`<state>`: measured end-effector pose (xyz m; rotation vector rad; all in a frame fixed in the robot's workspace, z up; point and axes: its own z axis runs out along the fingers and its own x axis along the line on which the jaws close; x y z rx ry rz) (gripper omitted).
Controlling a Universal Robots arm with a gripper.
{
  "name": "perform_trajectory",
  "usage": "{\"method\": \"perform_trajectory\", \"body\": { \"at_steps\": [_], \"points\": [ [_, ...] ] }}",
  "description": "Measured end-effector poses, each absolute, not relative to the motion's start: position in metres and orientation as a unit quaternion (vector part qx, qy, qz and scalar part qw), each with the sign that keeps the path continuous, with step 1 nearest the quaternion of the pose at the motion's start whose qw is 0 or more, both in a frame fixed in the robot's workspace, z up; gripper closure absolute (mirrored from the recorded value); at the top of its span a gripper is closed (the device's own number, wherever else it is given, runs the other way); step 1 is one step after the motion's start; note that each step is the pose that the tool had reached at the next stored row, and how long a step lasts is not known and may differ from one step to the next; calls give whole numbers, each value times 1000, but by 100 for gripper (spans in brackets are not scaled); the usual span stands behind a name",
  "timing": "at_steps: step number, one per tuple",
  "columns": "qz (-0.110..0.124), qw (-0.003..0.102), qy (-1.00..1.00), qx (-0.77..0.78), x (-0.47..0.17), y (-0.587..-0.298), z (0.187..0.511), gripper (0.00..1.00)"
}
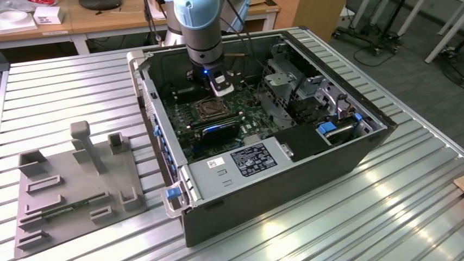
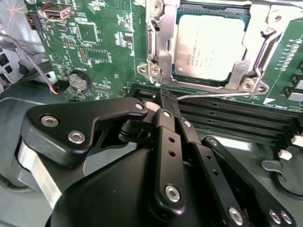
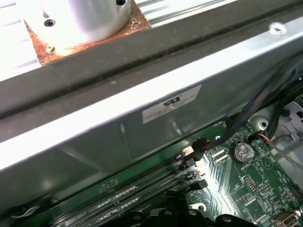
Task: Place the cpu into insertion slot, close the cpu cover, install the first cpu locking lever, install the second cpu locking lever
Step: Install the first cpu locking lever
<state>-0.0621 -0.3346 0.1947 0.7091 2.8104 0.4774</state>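
The open computer case (image 1: 290, 163) fills the middle of the exterior view, lying on a ribbed metal table (image 1: 65, 87), and the arm (image 1: 199, 32) drops into it from the top centre of the frame. Lower left of that view sits a grey fixture tray (image 1: 73, 201) with upright blocks, well apart from the case. Inside the case, the green motherboard (image 1: 239, 117) spreads across the floor, and the insertion slot (image 1: 210, 109) sits just beside and below the wrist in the exterior view.

In the second wrist view, upper right of the frame, the cpu (image 2: 213, 45) lies flat in its socket, and the cpu cover (image 2: 163, 45) is down around it, its silvery frame bordering the chip. A thin locking lever (image 2: 213, 94) runs along the near edge of the socket, level with the board. The gripper (image 2: 166, 101) shows at centre frame, its black fingers (image 2: 165, 127) clenched together, tips right at the lever's end by the memory slots (image 2: 236, 123); whether they pinch the wire itself, I can't tell. A coin battery (image 2: 78, 81) sits at left.
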Motion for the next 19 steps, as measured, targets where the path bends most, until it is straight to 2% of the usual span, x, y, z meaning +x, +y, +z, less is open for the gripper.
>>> {"method": "perform_trajectory", "body": {
  "at_steps": [19],
  "points": [
    [163, 104, 951, 242, -70, -332, 193, 89]
  ]
}}
